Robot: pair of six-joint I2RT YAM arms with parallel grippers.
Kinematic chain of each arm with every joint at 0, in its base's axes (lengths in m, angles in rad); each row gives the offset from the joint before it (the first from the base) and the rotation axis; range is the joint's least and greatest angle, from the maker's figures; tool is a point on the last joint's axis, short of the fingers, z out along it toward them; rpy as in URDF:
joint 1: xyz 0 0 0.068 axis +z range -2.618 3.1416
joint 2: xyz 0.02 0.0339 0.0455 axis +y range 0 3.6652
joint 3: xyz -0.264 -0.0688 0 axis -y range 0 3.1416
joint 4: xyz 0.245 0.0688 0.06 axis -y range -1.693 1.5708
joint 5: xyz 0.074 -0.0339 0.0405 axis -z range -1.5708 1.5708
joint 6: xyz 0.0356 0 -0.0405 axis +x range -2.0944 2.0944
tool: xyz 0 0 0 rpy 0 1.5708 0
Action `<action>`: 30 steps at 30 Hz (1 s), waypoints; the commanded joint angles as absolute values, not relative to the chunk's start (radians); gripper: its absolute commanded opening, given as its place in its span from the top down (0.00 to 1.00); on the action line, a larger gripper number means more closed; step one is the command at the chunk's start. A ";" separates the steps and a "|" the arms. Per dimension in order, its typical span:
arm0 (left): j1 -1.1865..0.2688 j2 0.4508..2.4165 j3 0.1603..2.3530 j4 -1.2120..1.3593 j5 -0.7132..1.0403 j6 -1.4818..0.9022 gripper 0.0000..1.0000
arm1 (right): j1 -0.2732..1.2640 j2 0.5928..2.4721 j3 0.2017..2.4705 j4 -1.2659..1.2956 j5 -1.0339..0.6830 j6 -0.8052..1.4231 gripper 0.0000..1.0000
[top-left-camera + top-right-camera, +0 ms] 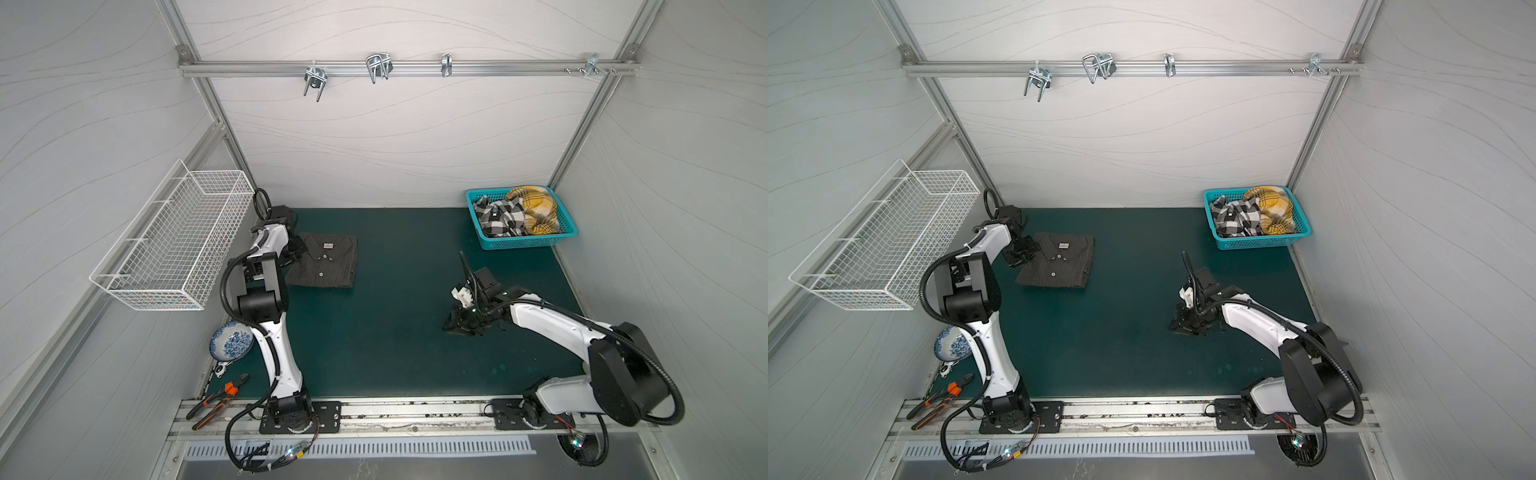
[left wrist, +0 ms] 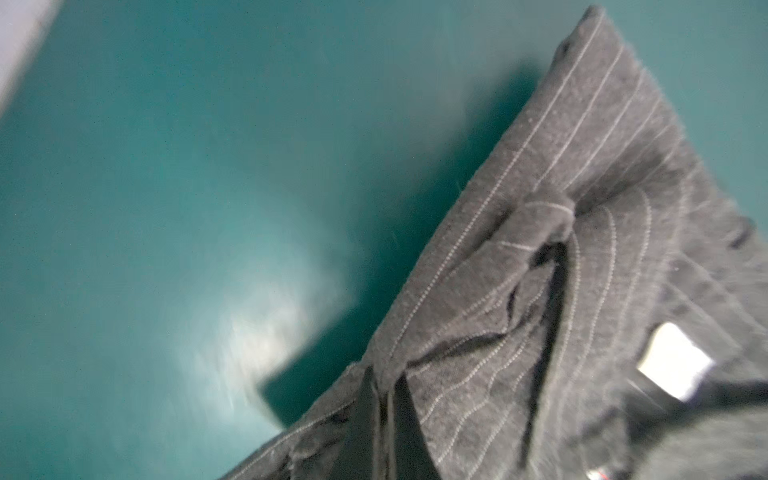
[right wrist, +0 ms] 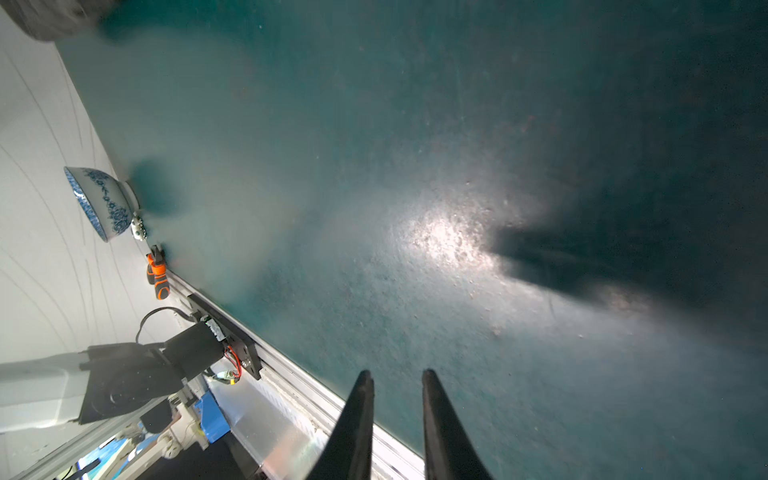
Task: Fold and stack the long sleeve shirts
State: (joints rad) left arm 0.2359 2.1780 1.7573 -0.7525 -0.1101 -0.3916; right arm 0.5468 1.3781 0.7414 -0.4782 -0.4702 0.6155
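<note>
Charcoal shirt [image 1: 328, 266], soft pinstriped cloth with pale buttons, lies folded into a flat rectangle at the far left of the smooth green mat [image 1: 395, 353]. A white wire basket [image 1: 178, 245] hangs on the left wall. A perforated teal plastic basket [image 1: 486, 242] in the far right corner holds the crumpled black-and-white plaid shirt [image 1: 498, 218] and yellow plaid shirt [image 1: 536, 208]. The left gripper [image 1: 295, 251] sits closed at the folded shirt's left edge (pinching cloth or not, I cannot tell). The right gripper [image 3: 397, 372] points at bare mat, jaws narrowly apart and empty. A glazed blue-and-white bowl [image 1: 230, 340] and orange-handled pliers [image 1: 216, 401] lie near the left arm's base.

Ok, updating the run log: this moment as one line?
charcoal shirt: folded on mat; plaid shirts: in basket; left claw: shut; right claw: open, empty
</note>
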 commanded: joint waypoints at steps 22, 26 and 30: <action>0.321 2.365 2.207 -0.918 -0.366 -0.341 0.31 | 0.495 1.332 0.807 -0.493 -0.523 0.610 0.53; 0.313 2.175 2.026 -0.929 -0.364 -0.417 0.30 | 0.495 1.235 0.901 -0.605 -0.437 0.612 0.37; 0.263 1.944 1.729 -0.861 -0.366 -0.468 0.26 | 0.484 1.172 1.019 -0.737 -0.290 0.594 0.28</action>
